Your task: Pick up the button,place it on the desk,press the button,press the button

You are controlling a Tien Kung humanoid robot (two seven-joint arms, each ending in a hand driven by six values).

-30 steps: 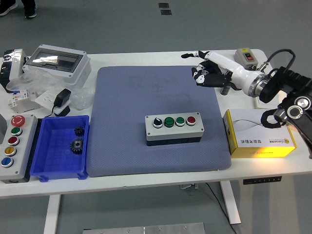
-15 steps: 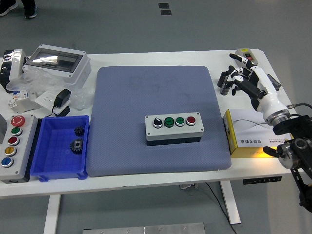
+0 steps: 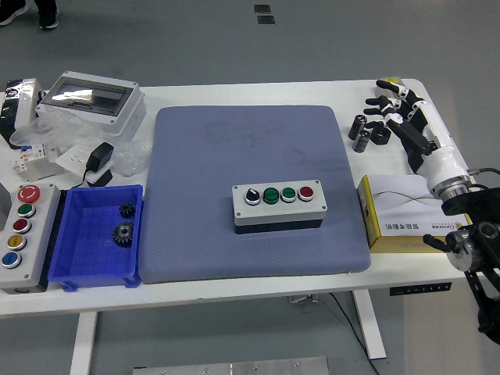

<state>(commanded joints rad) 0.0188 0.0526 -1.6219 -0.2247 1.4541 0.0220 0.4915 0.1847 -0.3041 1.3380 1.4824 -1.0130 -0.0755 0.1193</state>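
My right hand (image 3: 388, 117) now hangs over the far right corner of the bench (image 3: 234, 289), fingers spread and holding nothing. A second ago it was above the top right corner of the blue mat (image 3: 250, 187); since then I have swung it outward and clear, well apart from the button box (image 3: 280, 205). That box has not moved: it sits upright on the mat, a little right of centre, showing 4 controls in a row, a black knob, 2 green buttons and 1 red. I judge the box as placed and my hand as pulling back after a press, though I cannot tell from here whether both presses are done. The small grey switch box that showed at the far right corner is now hidden behind my hand. The yellow carton (image 3: 418, 223) lies just beside my forearm. My left hand is out of view.
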